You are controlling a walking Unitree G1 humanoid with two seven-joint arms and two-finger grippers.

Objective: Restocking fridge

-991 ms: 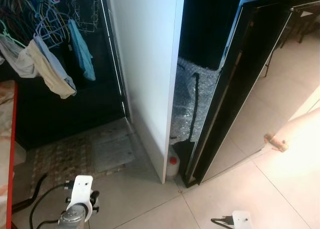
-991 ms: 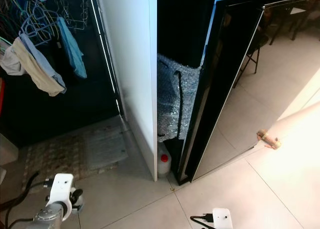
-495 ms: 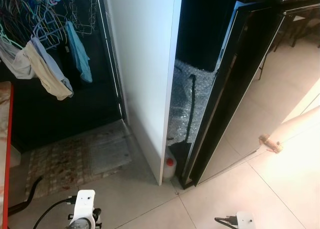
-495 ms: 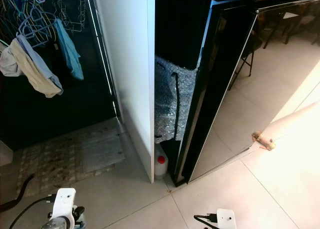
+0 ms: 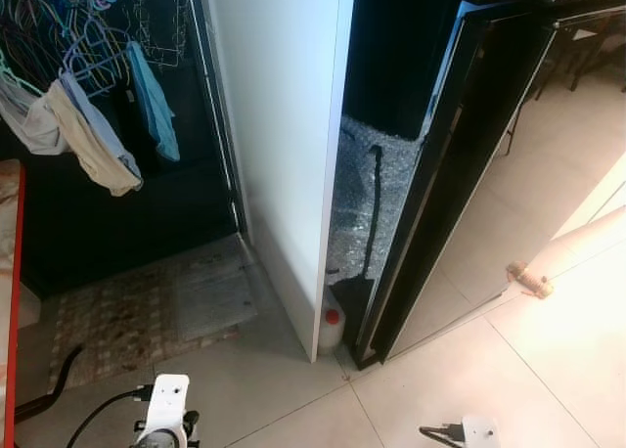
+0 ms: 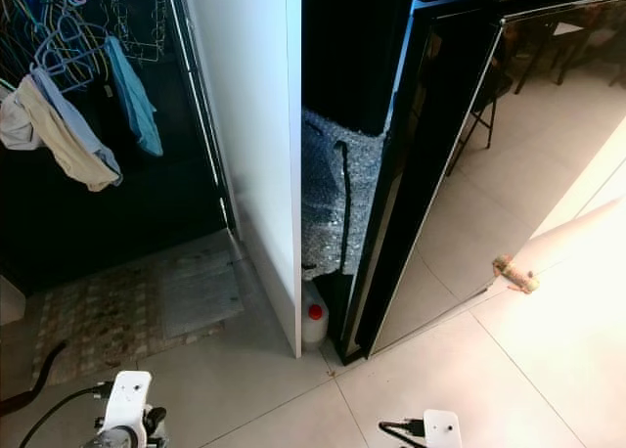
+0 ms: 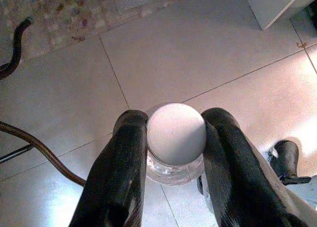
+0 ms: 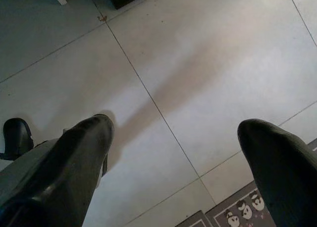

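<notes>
L end effector (image 7: pixel 176 152) gripping bottle (image 7: pixel 176 138), fridge (image 5: pixel 460 164) ahead

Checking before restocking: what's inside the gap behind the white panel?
Bubble wrap, a black cable hanging down it, and a red-capped jug on the floor. Above is too dark.

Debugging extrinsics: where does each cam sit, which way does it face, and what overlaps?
Left eye and right eye: head stereo pair, looking forward and down at the glossy black fridge door, shut beside a white panel; both wrists show at the bottom edge.
Left wrist: looks floorward along the left gripper, shut on a clear white-capped bottle.
Right wrist: looks floorward past the open right gripper at beige floor tiles.
Shared: both wrist views catch the tiles.
</notes>
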